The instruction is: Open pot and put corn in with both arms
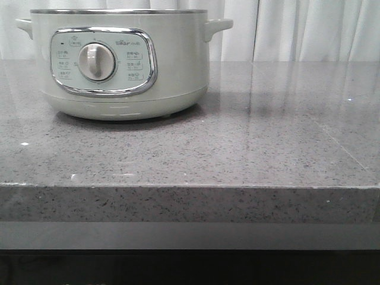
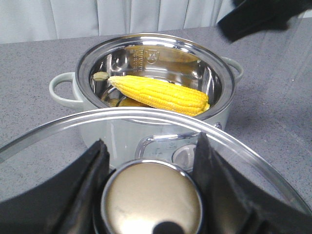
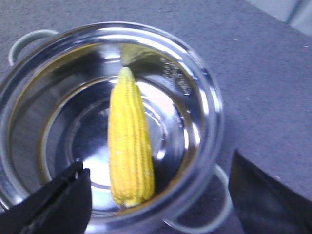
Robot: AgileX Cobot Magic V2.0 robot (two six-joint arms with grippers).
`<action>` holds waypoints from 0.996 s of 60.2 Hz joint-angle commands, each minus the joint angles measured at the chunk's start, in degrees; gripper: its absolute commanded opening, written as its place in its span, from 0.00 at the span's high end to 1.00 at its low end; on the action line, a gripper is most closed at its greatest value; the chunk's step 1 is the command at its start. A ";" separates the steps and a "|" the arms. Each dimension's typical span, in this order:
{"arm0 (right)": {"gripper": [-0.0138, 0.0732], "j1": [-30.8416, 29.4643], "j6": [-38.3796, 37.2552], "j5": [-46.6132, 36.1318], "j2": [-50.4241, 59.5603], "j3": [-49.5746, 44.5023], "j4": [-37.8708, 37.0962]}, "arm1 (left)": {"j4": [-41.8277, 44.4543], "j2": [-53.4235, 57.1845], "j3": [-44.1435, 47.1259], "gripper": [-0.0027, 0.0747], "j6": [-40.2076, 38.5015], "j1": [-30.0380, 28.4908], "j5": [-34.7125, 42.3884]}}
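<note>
The cream pot point(image 1: 119, 65) stands at the back left of the counter, its dial panel facing me. It is open. The yellow corn point(image 2: 161, 94) lies inside on the steel inner bowl point(image 2: 156, 39). It also shows in the right wrist view point(image 3: 129, 146), with the pot rim point(image 3: 204, 92) around it. My left gripper point(image 2: 151, 146) is shut on the round metal knob point(image 2: 152, 197) of the glass lid point(image 2: 48, 156) and holds the lid in front of the pot, off it. My right gripper point(image 3: 157, 163) is open and empty above the pot. Neither gripper shows in the front view.
The grey speckled counter point(image 1: 267, 136) extends to the right of the pot, with its front edge point(image 1: 190, 187) near me. White curtains point(image 1: 297, 29) hang behind. My right arm point(image 2: 258, 14) hovers beyond the pot in the left wrist view.
</note>
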State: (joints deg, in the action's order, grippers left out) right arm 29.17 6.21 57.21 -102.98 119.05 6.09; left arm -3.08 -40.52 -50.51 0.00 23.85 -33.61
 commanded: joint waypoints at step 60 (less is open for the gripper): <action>0.16 -7.03 3.11 -15.93 64.72 -63.86 4.14 | -0.62 0.35 -2.09 0.72 -0.57 -0.17 8.26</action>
State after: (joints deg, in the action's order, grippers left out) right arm 22.34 7.32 44.54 -39.88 55.86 7.77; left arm -3.08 -40.52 -50.51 0.00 23.85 -33.61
